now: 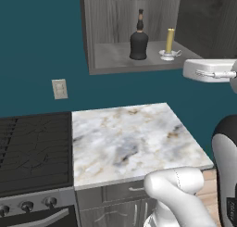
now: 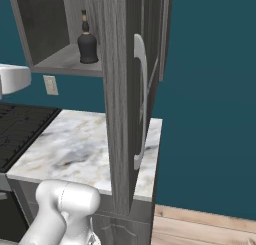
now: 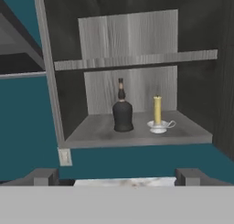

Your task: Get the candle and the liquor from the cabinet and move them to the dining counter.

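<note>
left base view: cabinet open, high on teal wall; liquor and candle upright on lower shelf, near each other, not touching, candle to the right. White arm link level with shelf edge. Small marble counter below, stove on its left, wall outlet above stove.
right base view: cabinet door swung out, edge-on, silver bar handle on it; liquor on shelf behind; candle hidden by door. Wood floor lower right.
hand view: end effector fully spread, nothing between fingertips, well short of shelf. Liquor left of centre, candle right, in white saucer holder; upper shelf above both.
step in hand: likely approach to first pick, neither item grasped yet.
how to do well: go in level under upper shelf, centre on 1 item, stay off the neighbour, close low on bottle body or on candle stick, back straight out past door.
dining counter: cannot tell.
</note>
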